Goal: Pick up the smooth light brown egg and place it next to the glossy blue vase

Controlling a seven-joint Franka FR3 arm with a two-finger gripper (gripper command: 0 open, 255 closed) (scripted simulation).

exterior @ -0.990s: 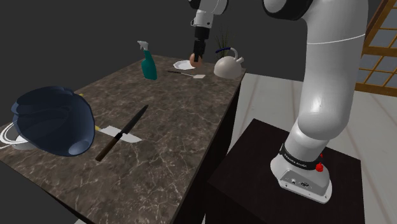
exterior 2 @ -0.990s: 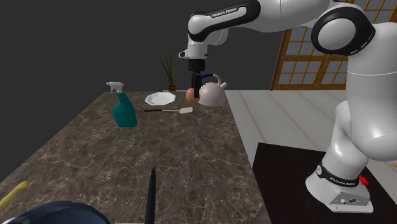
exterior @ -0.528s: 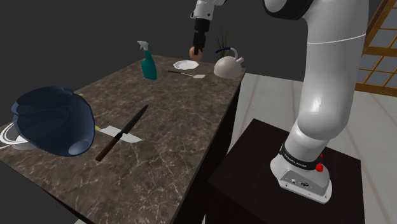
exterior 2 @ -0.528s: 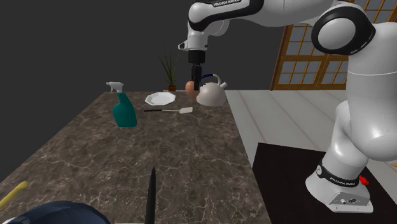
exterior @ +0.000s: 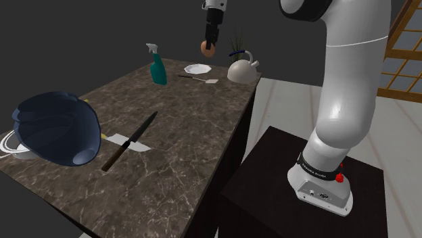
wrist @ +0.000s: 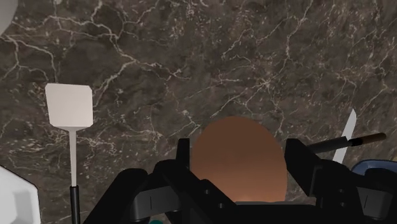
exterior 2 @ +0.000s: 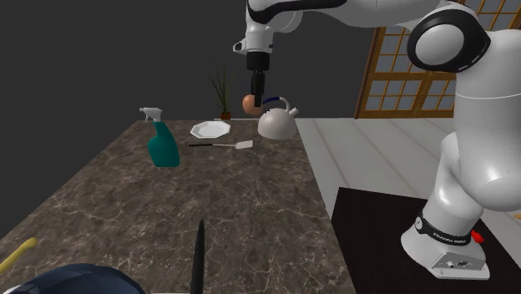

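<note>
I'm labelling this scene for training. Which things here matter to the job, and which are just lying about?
Job: egg, gripper clasping it, blue vase.
Lying about: spray bottle, plate, spatula, kettle, knife.

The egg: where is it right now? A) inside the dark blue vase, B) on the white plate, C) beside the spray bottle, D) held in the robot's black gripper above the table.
D: the egg sits clasped in the gripper, above the table.
</note>
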